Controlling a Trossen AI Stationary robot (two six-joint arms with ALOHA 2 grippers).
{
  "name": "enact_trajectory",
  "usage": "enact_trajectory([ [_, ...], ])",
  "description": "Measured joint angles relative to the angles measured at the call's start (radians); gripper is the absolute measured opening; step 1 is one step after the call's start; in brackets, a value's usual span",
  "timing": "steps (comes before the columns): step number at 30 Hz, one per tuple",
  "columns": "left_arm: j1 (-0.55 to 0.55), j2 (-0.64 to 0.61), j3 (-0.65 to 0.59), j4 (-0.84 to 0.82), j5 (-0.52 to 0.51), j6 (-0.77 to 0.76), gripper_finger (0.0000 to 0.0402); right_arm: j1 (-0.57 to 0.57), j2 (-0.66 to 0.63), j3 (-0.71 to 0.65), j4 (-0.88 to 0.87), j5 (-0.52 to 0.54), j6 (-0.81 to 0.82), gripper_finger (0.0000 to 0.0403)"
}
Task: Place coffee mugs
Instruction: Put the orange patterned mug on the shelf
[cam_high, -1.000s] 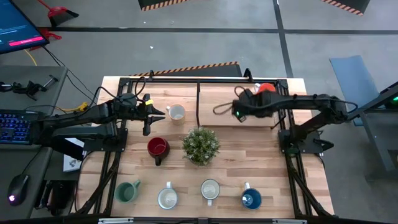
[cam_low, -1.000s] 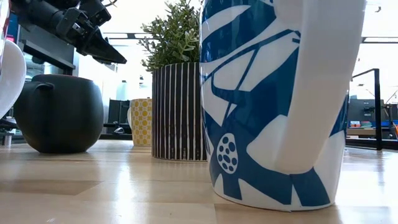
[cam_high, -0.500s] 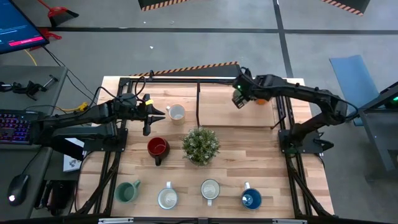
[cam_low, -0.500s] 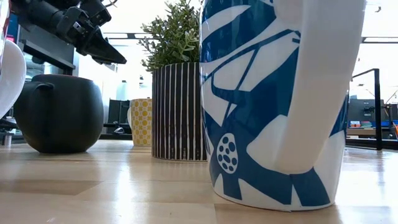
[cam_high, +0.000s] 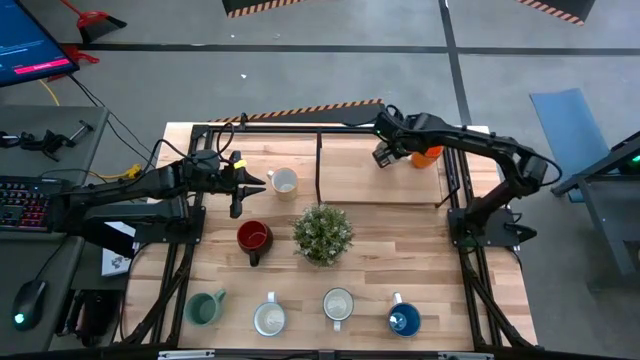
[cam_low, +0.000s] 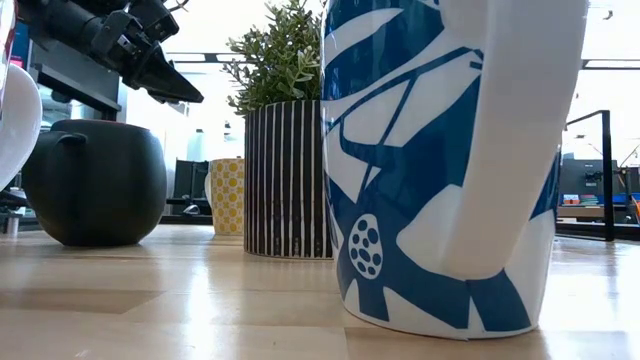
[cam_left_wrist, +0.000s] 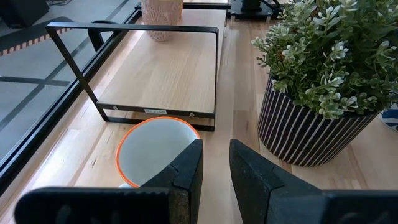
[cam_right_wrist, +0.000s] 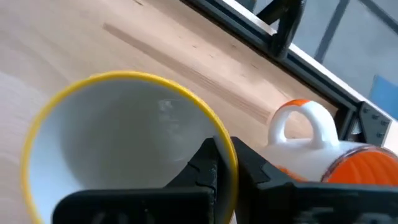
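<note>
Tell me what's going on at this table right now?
The right gripper, at the far edge of the table beside an orange mug, has its jaws shut on the rim of a yellow-rimmed mug. The left gripper hovers, jaws slightly apart, by an orange-rimmed mug. A red mug and plant sit mid-table.

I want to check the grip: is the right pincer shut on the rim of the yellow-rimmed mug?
Yes. In the right wrist view the right pincer has its fingers pinched over the rim of the yellow-rimmed mug.
</note>
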Motion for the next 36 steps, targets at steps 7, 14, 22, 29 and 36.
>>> enact_trajectory([
  [7, 0.000, 0.000, 0.000, 0.000, 0.000, 0.001, 0.0069, -0.031, 0.014, 0.003, 0.016, -0.004, 0.006, 0.0000],
  [14, 0.000, 0.000, 0.000, 0.000, 0.000, 0.002, 0.0069, -0.041, 0.015, 0.002, 0.017, -0.016, 0.004, 0.0009],
  [22, 0.000, 0.000, 0.000, 0.000, 0.000, 0.002, 0.0069, -0.044, 0.017, -0.001, 0.014, -0.011, 0.001, 0.0032],
  [29, 0.000, 0.000, 0.000, -0.001, 0.000, 0.001, 0.0069, -0.044, 0.017, -0.001, 0.014, 0.025, -0.008, 0.0064],
  [36, 0.000, 0.000, 0.000, -0.004, 0.000, 0.001, 0.0069, -0.044, 0.017, 0.002, 0.010, 0.036, -0.026, 0.0083],
])
